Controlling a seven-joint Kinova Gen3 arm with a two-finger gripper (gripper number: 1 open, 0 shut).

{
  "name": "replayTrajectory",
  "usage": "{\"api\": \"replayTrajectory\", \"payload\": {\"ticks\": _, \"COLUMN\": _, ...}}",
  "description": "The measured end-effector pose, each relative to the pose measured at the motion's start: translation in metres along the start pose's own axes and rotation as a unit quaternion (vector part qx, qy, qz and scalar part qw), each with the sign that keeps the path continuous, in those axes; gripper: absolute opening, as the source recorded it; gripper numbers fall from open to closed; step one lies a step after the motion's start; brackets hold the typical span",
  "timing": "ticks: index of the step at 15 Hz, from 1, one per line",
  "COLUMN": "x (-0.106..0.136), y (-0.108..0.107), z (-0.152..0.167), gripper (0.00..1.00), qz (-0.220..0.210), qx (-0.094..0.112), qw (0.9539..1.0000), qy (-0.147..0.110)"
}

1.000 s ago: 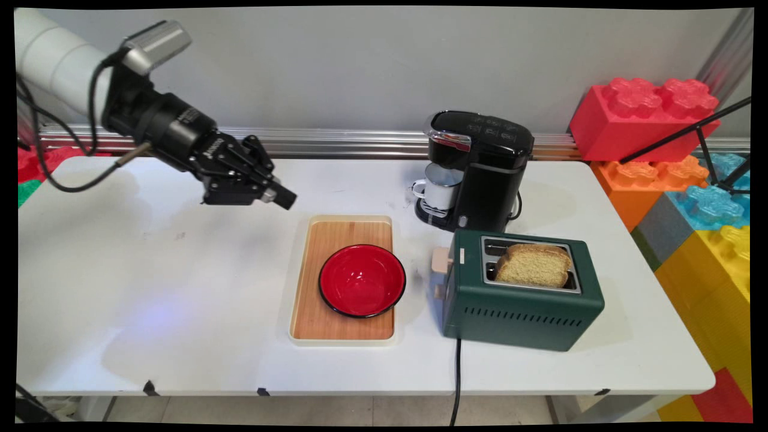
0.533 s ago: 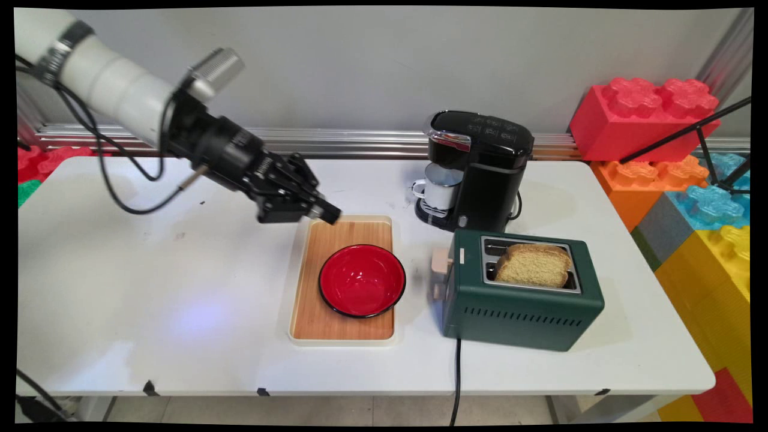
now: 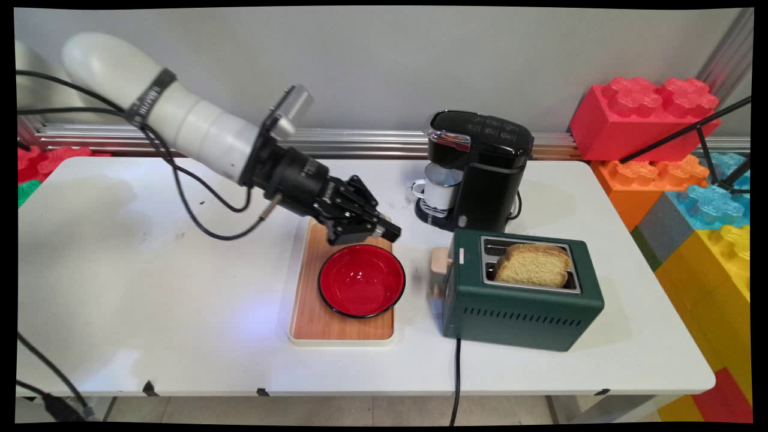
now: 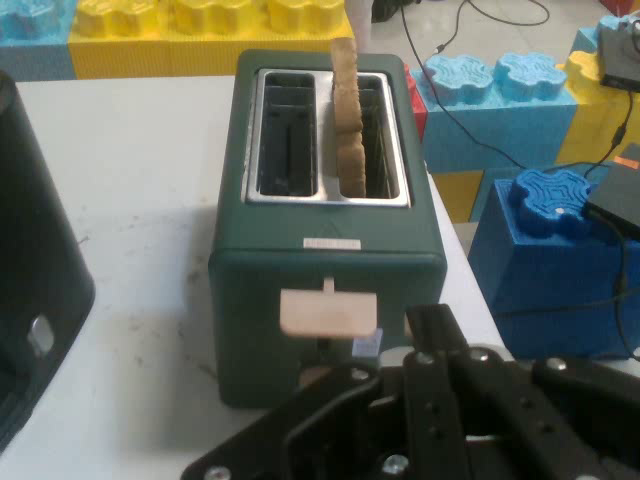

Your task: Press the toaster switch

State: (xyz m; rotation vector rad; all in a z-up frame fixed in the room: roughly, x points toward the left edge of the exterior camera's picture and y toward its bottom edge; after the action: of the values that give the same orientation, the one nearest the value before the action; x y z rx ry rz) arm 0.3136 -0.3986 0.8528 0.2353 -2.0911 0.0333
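My black gripper (image 3: 393, 231) hangs shut and empty over the far end of a wooden tray (image 3: 309, 315), just above the far rim of a red bowl (image 3: 362, 279) on that tray. It points right, toward a dark green toaster (image 3: 522, 300) with a beige lever (image 3: 440, 261) on its near end. A slice of bread (image 3: 533, 264) stands in one slot. In the hand view the toaster (image 4: 325, 260) fills the middle, its lever (image 4: 328, 312) just beyond my gripper (image 4: 430, 325), and the bread (image 4: 347, 110) is in the right slot.
A black coffee maker (image 3: 480, 168) with a white mug (image 3: 438, 187) under its spout stands behind the toaster. Big coloured foam blocks (image 3: 645, 114) are stacked past the table's right edge. The toaster's cord (image 3: 456, 378) hangs over the front edge.
The arm has swung right and slightly down, from over the bare table left of the tray to above the tray's far end. Nothing on the table has moved.
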Motion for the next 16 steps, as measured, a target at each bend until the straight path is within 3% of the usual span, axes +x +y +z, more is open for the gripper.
{"api": "replayTrajectory", "payload": {"ticks": 9, "x": -0.007, "y": -0.015, "z": 0.058, "gripper": 0.0, "qz": 0.015, "qx": 0.009, "qw": 0.9998, "qy": 0.007}}
{"api": "replayTrajectory", "payload": {"ticks": 16, "x": -0.013, "y": -0.022, "z": 0.081, "gripper": 0.0, "qz": 0.021, "qx": 0.013, "qw": 0.9997, "qy": 0.002}}
